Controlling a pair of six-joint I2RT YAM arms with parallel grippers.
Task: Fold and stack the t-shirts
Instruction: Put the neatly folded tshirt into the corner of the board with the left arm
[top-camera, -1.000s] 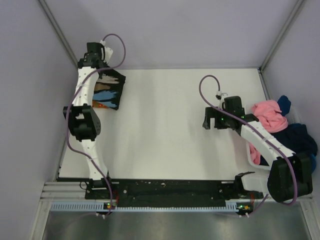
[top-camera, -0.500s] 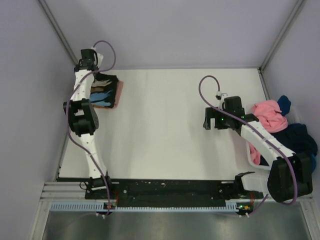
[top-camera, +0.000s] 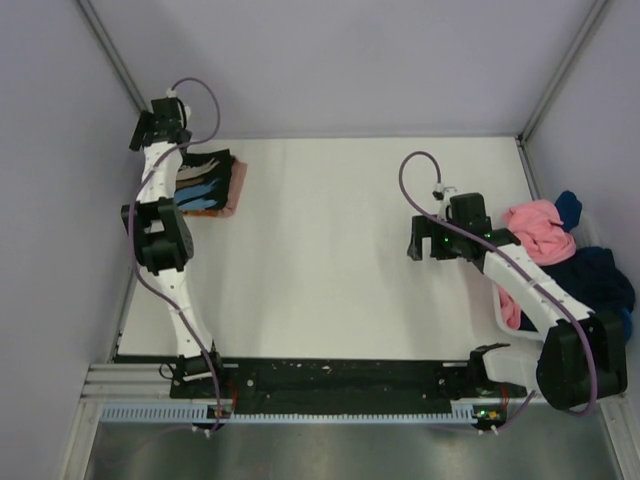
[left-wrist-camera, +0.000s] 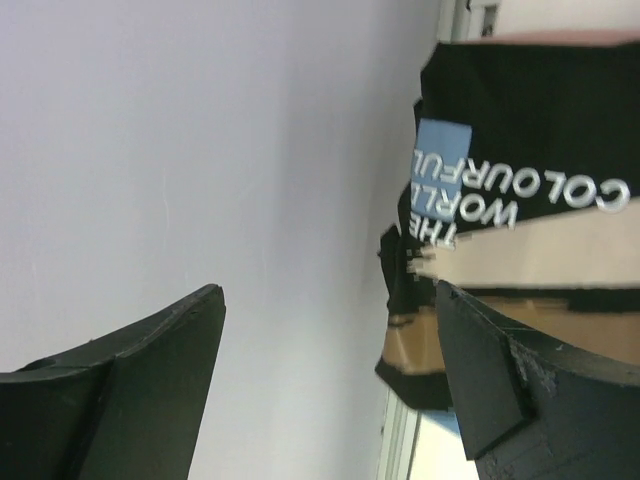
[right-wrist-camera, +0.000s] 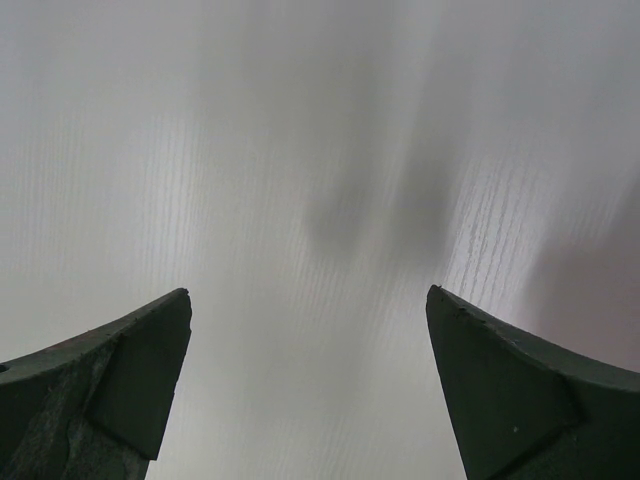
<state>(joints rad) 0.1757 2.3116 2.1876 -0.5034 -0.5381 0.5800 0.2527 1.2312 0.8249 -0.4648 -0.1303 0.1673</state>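
Note:
A folded black t-shirt (top-camera: 205, 185) with blue, tan and white print lies at the table's far left on a folded pink t-shirt (top-camera: 238, 186), whose edge shows beside it. My left gripper (top-camera: 152, 128) stands open and empty just behind this stack, by the left wall. In the left wrist view the black t-shirt (left-wrist-camera: 520, 130) shows white lettering past the open left gripper (left-wrist-camera: 328, 290). My right gripper (top-camera: 425, 245) hangs open over bare table, as the right wrist view confirms (right-wrist-camera: 308, 295). Loose pink (top-camera: 540, 228), navy (top-camera: 592, 275) and blue (top-camera: 568, 208) t-shirts are heaped at the right.
The heap sits in a white bin (top-camera: 500, 312) off the table's right edge, under the right arm. Purple walls (top-camera: 60, 200) close in the left, back and right. A metal rail (top-camera: 128, 290) runs along the table's left edge.
My left gripper has opened, let go of the black t-shirt and drawn back toward the far-left corner. The t-shirt has settled flat on the pink one. The right arm has not moved.

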